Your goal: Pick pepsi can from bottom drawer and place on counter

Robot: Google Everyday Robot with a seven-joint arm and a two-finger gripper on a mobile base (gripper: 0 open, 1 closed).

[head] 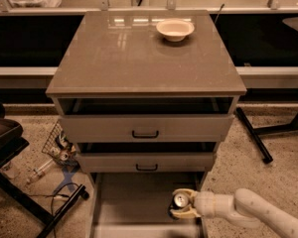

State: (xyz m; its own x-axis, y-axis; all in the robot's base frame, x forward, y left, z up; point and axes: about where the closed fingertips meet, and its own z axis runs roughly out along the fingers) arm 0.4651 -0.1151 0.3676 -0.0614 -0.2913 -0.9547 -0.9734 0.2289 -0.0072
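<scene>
- Gripper point(175, 204) sits low in the near right of the scene, raised above the pulled-out bottom drawer point(124, 205), close to its right wall.
- Gripper state: its two pale fingers point(183, 193) pinch the pepsi can point(180, 200), one on the far side and one on the near side.
- Pepsi can: upright, with its silver top and tab facing up. It is held above the right part of the bottom drawer. Its base is well clear of the drawer floor.
- White arm point(243, 211) enters from the near right corner and reaches left to the can.
- Bottom drawer floor left of the can is flat and bare.
- Middle drawer point(114, 162) and top drawer point(104, 129) each have a black handle. Each shows a dark gap above its front.
- Bench point(139, 63): glossy grey-brown top of the cabinet, with light reflections at the far edge.
- Cream bowl point(175, 29) stands on the bench, far right of centre, well apart from the can.
- Floor left of the cabinet: a wire basket point(55, 144) with small clutter and a dark cable point(59, 195).
- A black stand point(5, 143) is at the left edge.
</scene>
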